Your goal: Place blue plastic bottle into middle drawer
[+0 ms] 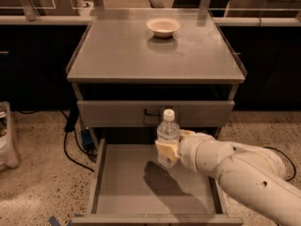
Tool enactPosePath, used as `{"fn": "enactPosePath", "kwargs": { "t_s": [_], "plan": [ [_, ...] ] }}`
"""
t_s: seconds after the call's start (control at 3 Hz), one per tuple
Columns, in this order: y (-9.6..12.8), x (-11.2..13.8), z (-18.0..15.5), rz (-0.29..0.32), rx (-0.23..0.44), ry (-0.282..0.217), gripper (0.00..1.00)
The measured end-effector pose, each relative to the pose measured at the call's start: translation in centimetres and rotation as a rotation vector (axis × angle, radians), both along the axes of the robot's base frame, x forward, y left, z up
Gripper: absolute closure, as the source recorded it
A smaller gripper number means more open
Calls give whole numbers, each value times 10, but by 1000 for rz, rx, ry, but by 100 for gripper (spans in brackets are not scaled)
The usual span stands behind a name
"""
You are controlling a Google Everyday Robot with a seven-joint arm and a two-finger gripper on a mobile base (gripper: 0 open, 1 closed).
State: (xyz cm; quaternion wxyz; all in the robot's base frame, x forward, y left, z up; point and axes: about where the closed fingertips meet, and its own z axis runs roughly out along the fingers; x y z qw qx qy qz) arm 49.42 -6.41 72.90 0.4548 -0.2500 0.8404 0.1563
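The blue plastic bottle (167,138) is a clear bottle with a white cap and pale label, held upright. My gripper (170,150) is shut on the bottle's lower body, coming in from the right on a white arm. The bottle hangs above the middle drawer (122,182), which is pulled out wide with a flat grey floor. The bottle is over the drawer's back centre, and its shadow falls on the floor below it. The bottle's base shows just below my gripper.
A small white bowl (163,26) sits at the back of the cabinet top (117,55). The upper drawer front (113,113) with a black handle is closed. Cables (75,145) lie on the floor at the left. A white object (7,135) stands at far left.
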Motion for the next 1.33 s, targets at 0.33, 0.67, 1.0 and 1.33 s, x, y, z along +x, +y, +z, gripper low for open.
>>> {"fn": "enactPosePath", "kwargs": {
  "t_s": [0.33, 0.67, 1.0, 1.33],
  "plan": [
    [4, -9, -40, 20, 6, 0, 100],
    [1, -12, -70, 22, 16, -26, 100],
    [-3, -4, -98, 11, 12, -69, 100],
    [3, 5, -133, 2, -31, -103, 100]
  ]
}}
